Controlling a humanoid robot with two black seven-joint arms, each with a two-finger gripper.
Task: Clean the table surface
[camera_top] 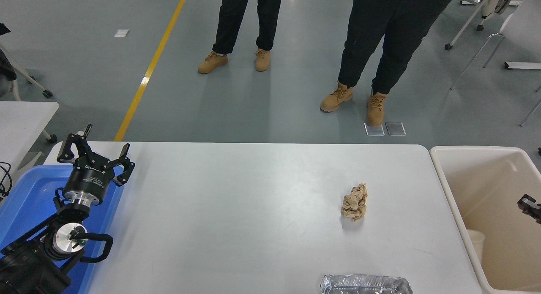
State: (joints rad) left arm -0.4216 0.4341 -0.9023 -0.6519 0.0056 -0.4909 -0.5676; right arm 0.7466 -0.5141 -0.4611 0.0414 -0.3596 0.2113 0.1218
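Your matte white table [236, 209] holds crumpled paper [355, 202] and foil [365, 284]; left gripper [96, 155] spread open, right gripper [530, 205] unreadable

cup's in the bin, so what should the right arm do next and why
Probably swing the right gripper back from over the beige bin toward the crumpled brown paper. The gripper looks empty, a cup lies in the bin, and the paper and a foil tray remain on the table; the paper looks nearer. The left gripper sits parked over the blue bin.
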